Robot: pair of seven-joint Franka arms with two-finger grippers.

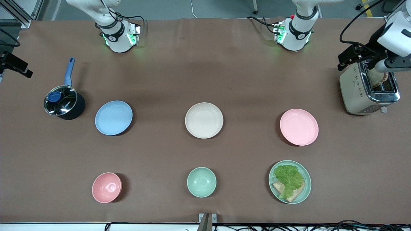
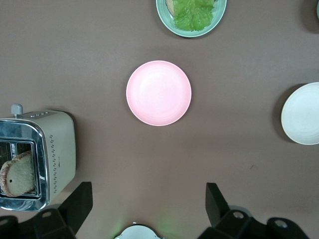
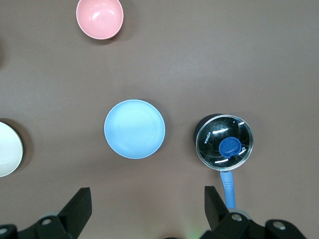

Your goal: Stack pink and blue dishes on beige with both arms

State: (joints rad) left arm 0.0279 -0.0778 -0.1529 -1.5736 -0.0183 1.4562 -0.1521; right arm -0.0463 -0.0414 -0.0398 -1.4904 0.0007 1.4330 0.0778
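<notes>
Both grippers hung high above the table with nothing in them. From the left wrist view, the left gripper (image 2: 148,201) had its fingers spread wide and sat over the brown table (image 1: 205,80), above the pink plate (image 2: 158,92). The right gripper (image 3: 148,204) was likewise splayed open, above the blue plate (image 3: 134,129). Both grippers could be made out in the front view, where the arms' bases also showed along the top edge.

Going across the front view from the right arm's end: a dark saucepan (image 1: 64,104) with a glass lid and a blue handle stood there, and just beside it lay the blue plate (image 1: 113,117), flat on the table. Nearer the front camera than that plate sat a small deep pink bowl (image 1: 107,187). At the middle of the table lay the beige plate (image 1: 204,120), bare, with a mint-green bowl (image 1: 201,182) nearer the camera. Toward the left arm's end lay the pink plate (image 1: 299,127), also flat and unstacked, well apart from the beige one. Nearer the camera than it was a green plate (image 1: 290,181) carrying lettuce and what looked like bread. A silver toaster (image 1: 367,91) stood at the left arm's end, with a slice in one slot.
</notes>
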